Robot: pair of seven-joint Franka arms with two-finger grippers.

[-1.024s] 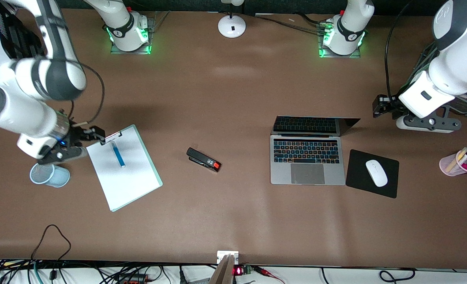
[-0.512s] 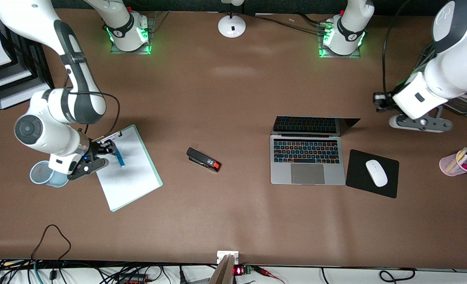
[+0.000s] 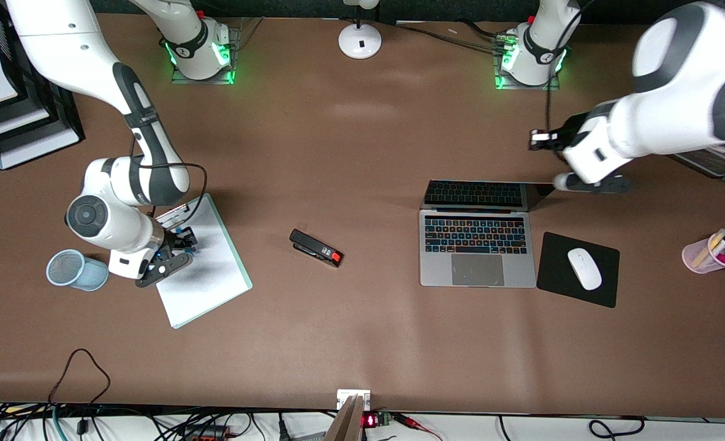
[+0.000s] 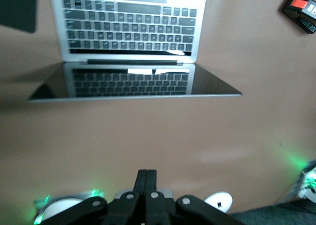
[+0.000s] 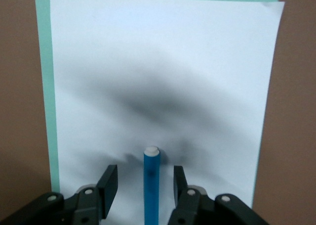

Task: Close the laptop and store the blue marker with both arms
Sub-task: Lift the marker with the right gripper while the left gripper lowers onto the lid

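The right gripper (image 5: 145, 185), at centre-left of the front view, hovers over the clipboard (image 3: 212, 278) with fingers (image 5: 109, 181) spread either side of the blue marker (image 5: 151, 180), which lies on the paper. At upper right, the left gripper (image 4: 146, 178), fingers pressed together, hangs over the table beside the open laptop (image 3: 475, 236). A stapler (image 3: 316, 247) sits mid-frame.

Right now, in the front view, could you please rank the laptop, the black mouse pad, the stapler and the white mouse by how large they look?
Largest to smallest:
1. laptop
2. black mouse pad
3. stapler
4. white mouse
The stapler is longer but slimmer than the mouse, so those two are close. All four lie on the table, so nearness hardly skews this.
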